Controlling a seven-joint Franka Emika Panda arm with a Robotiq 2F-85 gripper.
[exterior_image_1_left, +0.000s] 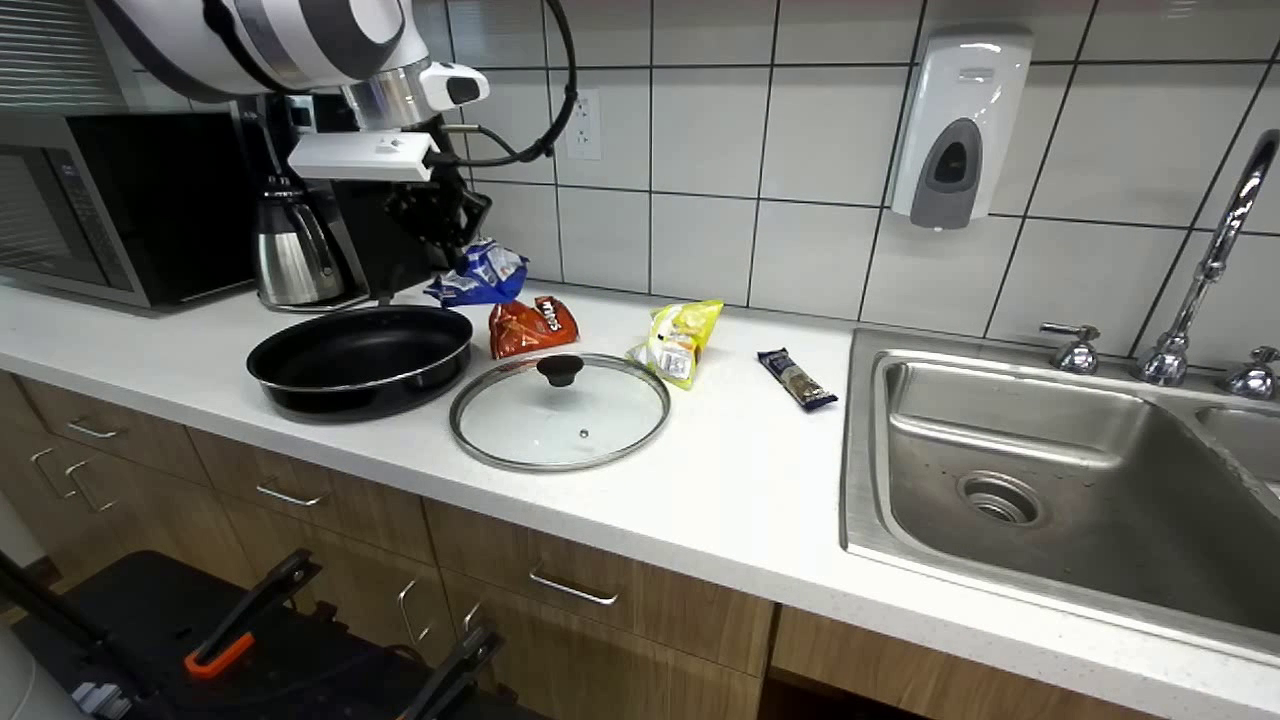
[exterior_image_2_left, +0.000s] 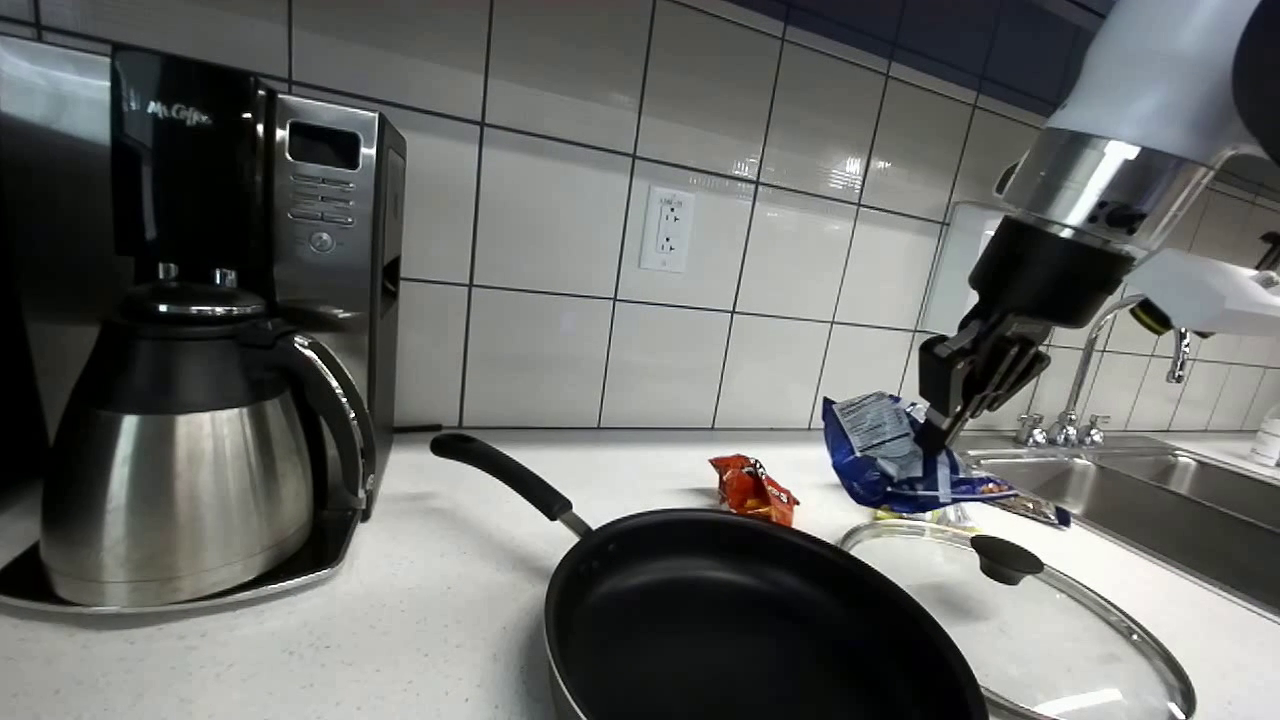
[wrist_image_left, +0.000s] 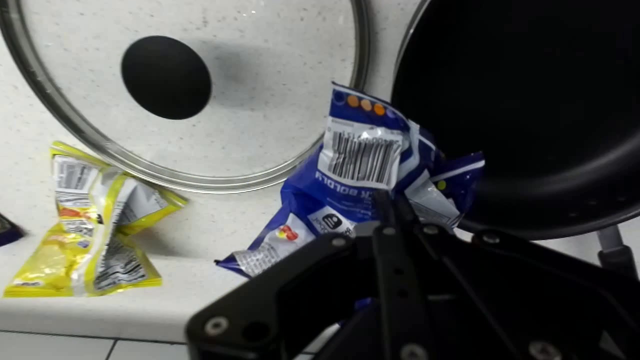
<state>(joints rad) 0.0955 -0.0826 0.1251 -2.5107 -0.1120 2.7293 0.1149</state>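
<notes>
In an exterior view, a white table (exterior_image_1_left: 725, 460) carries a black pan (exterior_image_1_left: 360, 352) at left and a glass lid (exterior_image_1_left: 560, 415) near centre. In the wrist view, the gripper (wrist_image_left: 393, 204), lower right, grips a blue bag (wrist_image_left: 347, 180) mid-frame; a yellow bag (wrist_image_left: 82, 235) lies lower left. In an exterior view, a red bag (exterior_image_1_left: 532, 328) lies left of centre, a wrapped bar (exterior_image_1_left: 797, 380) right of centre.

Blue bag (wrist_image_left: 345, 192): white panels, black-striped barcode, orange dots. Gripper (wrist_image_left: 394, 199): black. Yellow bag (exterior_image_1_left: 684, 338), right: white patches. Red bag (exterior_image_1_left: 530, 328), left of it: white lettering. Pan (exterior_image_1_left: 358, 350): black. Lid (exterior_image_1_left: 530, 425): clear, grey rim, black knob (wrist_image_left: 166, 77). Counter (exterior_image_1_left: 740, 460): white, grey-speckled. Far tiles (exterior_image_1_left: 705, 130): white, dark grid.
</notes>
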